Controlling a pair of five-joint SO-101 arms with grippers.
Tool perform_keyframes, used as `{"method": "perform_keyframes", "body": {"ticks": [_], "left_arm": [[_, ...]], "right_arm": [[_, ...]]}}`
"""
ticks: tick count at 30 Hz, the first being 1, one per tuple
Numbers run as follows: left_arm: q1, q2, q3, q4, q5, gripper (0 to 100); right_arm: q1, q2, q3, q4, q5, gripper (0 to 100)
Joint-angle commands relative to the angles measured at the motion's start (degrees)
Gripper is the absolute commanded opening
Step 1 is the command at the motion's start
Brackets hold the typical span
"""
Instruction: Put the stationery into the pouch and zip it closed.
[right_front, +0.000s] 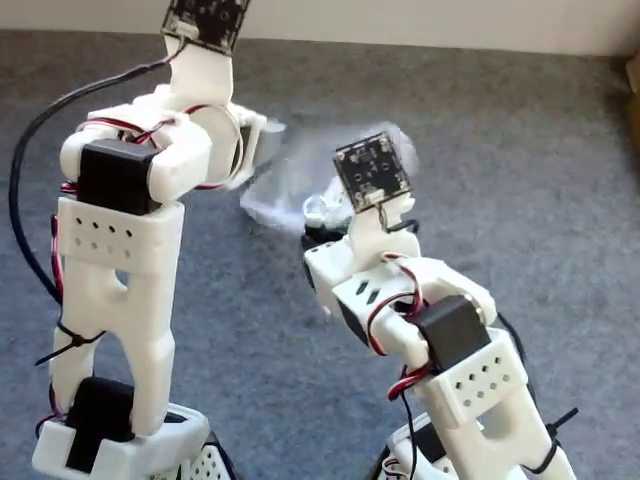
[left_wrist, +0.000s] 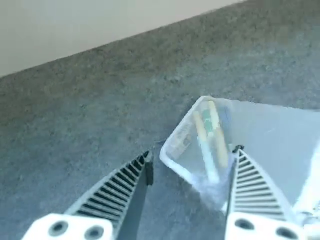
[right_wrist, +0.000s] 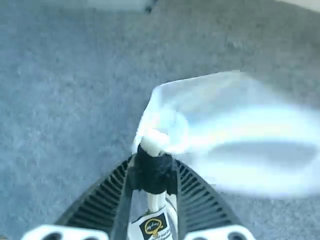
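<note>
Clear pouch (right_front: 290, 170) is held up above the carpet, with pens (left_wrist: 207, 137) inside. Right gripper (right_wrist: 152, 162) pinches the pouch itself. Left gripper (left_wrist: 192, 152) is spread astride a pouch corner. Risk, we judge: the unpinned corner swings away and the left gripper misses it.

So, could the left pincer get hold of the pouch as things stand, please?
Probably yes: the left pincer is open, the corner of the pouch seems to lie between its jaws, and nothing blocks it.
</note>
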Motion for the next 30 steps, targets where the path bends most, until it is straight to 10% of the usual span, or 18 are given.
{"method": "perform_keyframes", "body": {"ticks": [1, 14, 30], "left_arm": [[-1.98, -6.37, -2.33, 3.78, -4.31, 24], [-2.15, -16.57, 13.05, 9.67, -12.92, 25], [0.04, -35.03, 39.34, -2.81, -18.37, 25]], "right_arm": [[-0.22, -1.01, -7.52, 0.04, -0.53, 0.5], [-4.62, -0.92, -10.86, 3.56, 0.97, 0.5], [-4.44, -0.40, -10.24, 0.92, 2.11, 0.5]]}}
